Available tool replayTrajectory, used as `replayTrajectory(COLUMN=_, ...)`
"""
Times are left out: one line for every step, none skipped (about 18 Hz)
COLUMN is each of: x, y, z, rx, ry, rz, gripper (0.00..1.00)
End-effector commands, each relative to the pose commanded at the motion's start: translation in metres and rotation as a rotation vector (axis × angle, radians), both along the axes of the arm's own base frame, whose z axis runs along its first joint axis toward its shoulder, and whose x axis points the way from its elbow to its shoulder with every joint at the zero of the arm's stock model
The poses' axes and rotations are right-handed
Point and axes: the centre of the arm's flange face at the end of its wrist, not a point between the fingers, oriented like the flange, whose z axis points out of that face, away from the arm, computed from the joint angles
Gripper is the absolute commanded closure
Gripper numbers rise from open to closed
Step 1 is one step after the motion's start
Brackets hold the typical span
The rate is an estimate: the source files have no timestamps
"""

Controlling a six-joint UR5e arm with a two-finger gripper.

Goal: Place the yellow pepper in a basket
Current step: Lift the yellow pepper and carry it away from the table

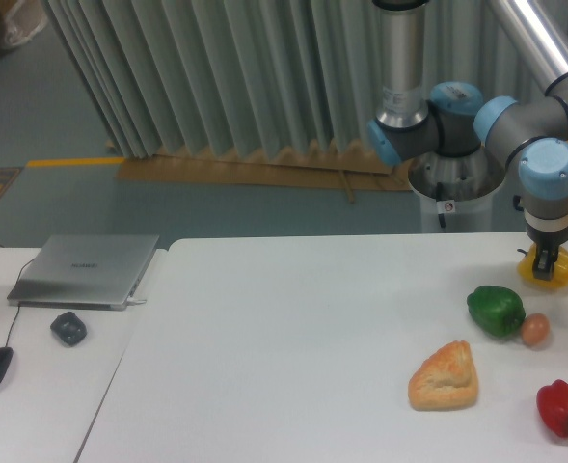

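A black two-finger gripper (pixel 547 267) has its jaws closed around the yellow pepper (pixel 548 270), which bulges out either side of them. The pepper looks glossy, lumpy and light, likely slippery, so a firm hold across its rounded middle seems safest.

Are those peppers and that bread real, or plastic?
Probably plastic, though I can't be sure. The yellow pepper, held in the pincer, the green pepper and the red pepper all have a uniform, glossy, toy-like sheen. The bread looks smooth and evenly orange-tan, more like molded foam or plastic.
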Motion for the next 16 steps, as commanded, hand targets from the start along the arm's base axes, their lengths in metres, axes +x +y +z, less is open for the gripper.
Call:
replayTrajectory(x=-0.001, y=0.001, z=0.011, rx=0.01, ry=0.014, rz=0.014, gripper=0.4)
replayTrajectory(x=-0.002, y=0.002, z=0.023, rx=0.02, ry=0.026, rz=0.035, gripper=0.4)
replayTrajectory(x=-0.005, y=0.007, z=0.038, rx=0.053, ry=0.042, rz=0.071, gripper=0.4)
replayTrajectory(x=-0.008, y=0.011, z=0.048, rx=0.084, ry=0.052, rz=0.092, gripper=0.4)
replayTrajectory(x=-0.012, y=0.015, z=0.056, rx=0.113, ry=0.057, rz=0.112, gripper=0.4)
replayTrajectory(x=-0.013, y=0.018, z=0.063, rx=0.137, ry=0.066, rz=0.136, gripper=0.4)
replayTrajectory(x=-0.016, y=0.021, z=0.073, rx=0.158, ry=0.084, rz=0.172, gripper=0.4)
replayTrajectory(x=-0.018, y=0.024, z=0.081, rx=0.176, ry=0.103, rz=0.223, gripper=0.4)
replayTrajectory(x=-0.021, y=0.027, z=0.087, rx=0.194, ry=0.12, rz=0.273, gripper=0.4)
replayTrajectory(x=-0.026, y=0.031, z=0.092, rx=0.205, ry=0.133, rz=0.304, gripper=0.4)
replayTrajectory(x=-0.03, y=0.033, z=0.095, rx=0.21, ry=0.139, rz=0.322, gripper=0.4)
replayTrajectory(x=-0.033, y=0.035, z=0.091, rx=0.208, ry=0.138, rz=0.325, gripper=0.4)
replayTrajectory(x=-0.035, y=0.035, z=0.092, rx=0.212, ry=0.141, rz=0.331, gripper=0.4)
replayTrajectory(x=-0.037, y=0.036, z=0.094, rx=0.215, ry=0.148, rz=0.35, gripper=0.4)
replayTrajectory(x=-0.044, y=0.039, z=0.098, rx=0.224, ry=0.166, rz=0.405, gripper=0.4)
replayTrajectory(x=-0.051, y=0.042, z=0.1, rx=0.233, ry=0.172, rz=0.439, gripper=0.4)
